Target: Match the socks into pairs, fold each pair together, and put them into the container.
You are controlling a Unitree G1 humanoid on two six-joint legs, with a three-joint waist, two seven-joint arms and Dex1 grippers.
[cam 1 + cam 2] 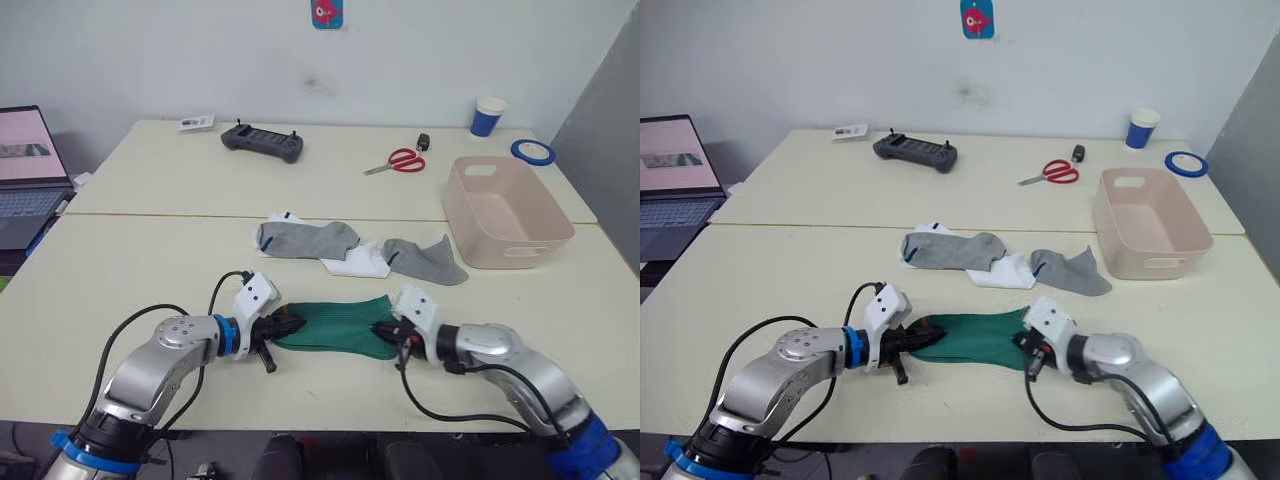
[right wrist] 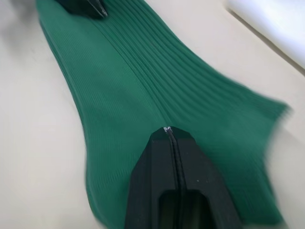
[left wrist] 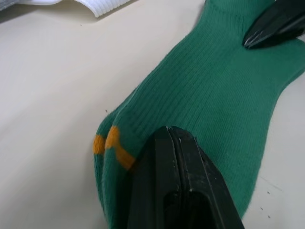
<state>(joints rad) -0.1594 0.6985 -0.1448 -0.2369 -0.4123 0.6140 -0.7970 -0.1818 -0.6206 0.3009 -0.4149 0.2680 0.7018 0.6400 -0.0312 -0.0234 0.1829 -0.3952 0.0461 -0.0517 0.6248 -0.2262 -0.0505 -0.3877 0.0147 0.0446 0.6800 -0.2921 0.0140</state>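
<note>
- Left gripper [image 1: 285,327] is clenched on the green sock's [image 1: 335,325] left end, near the front table [image 1: 120,290] edge.
- The sock lies flat between both pincers; probably two layers.
- Right gripper [image 1: 383,332] pinches its right end.
- Container [image 1: 505,210] sits well apart, far right.

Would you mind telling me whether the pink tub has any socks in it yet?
Empty: the pink tub shows only bare floor inside; the green socks lie on the table.

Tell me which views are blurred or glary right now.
Right wrist view: the flat dark green ribbed sock smears toward its far cuff edge and the white sock is soft. Left wrist view: sharp on the ribs and orange toe stripes. Head views: even light, soft shadows, no glare on the pale pink plastic tub.
</note>
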